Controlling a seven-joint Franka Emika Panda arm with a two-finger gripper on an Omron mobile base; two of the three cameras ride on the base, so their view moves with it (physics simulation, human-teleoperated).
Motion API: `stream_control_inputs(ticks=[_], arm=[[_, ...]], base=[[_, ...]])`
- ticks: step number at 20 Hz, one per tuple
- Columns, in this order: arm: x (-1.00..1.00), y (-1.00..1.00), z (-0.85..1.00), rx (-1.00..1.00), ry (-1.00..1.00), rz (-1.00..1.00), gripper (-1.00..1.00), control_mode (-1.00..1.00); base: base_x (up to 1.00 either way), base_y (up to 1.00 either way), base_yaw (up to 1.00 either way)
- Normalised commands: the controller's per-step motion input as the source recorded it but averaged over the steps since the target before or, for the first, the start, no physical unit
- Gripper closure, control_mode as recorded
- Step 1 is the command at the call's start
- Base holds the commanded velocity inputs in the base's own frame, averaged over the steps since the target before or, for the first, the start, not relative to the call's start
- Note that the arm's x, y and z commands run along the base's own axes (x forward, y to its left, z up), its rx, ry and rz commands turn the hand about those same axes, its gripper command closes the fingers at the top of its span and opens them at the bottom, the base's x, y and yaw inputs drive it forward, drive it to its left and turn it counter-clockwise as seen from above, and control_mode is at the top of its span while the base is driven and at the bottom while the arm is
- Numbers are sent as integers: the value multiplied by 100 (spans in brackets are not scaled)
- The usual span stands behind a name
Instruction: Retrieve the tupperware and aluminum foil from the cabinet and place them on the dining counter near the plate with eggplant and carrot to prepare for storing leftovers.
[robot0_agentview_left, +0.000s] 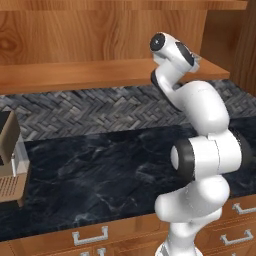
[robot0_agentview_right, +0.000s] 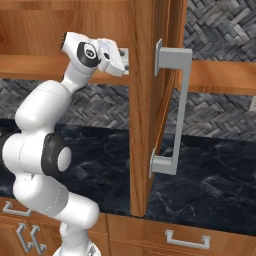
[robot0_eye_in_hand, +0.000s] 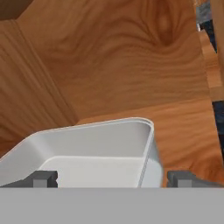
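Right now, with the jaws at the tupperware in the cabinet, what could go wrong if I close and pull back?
1. In the hand view the open jaws straddle one wall of the tupperware, near a corner; a thin edge grip could tilt or slip.
2. The open cabinet door stands close beside the hand; pulling back could clip it.
3. The tray could scrape the shelf.

Both base cams sit behind the arm (robot0_agentview_left: 200, 150), one left, one right, looking forward and down at the same counter (robot0_agentview_left: 100, 165) and cabinet (robot0_agentview_right: 145, 100). The hand cam is close up inside the cabinet, right over the tupperware (robot0_eye_in_hand: 87, 153).
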Motion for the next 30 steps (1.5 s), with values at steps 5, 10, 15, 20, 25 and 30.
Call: stream_control_inputs(ticks=[5,10,15,20,25,30], arm=[[42,-15,-19,1,7,-1,-100,-100],[22,-20,-44,3,7,-1,-100,-100],[1,-7,-86,0,0,0,-100,-100],[1,0,-90,0,-4,0,100,-100],[5,0,-18,0,-3,0,100,-100],[-22,5,-5,-1,-13,1,100,-100]], base=[[0,0,0],[0,0,0],[0,0,0],[0,0,0],[0,0,0],[0,0,0]])
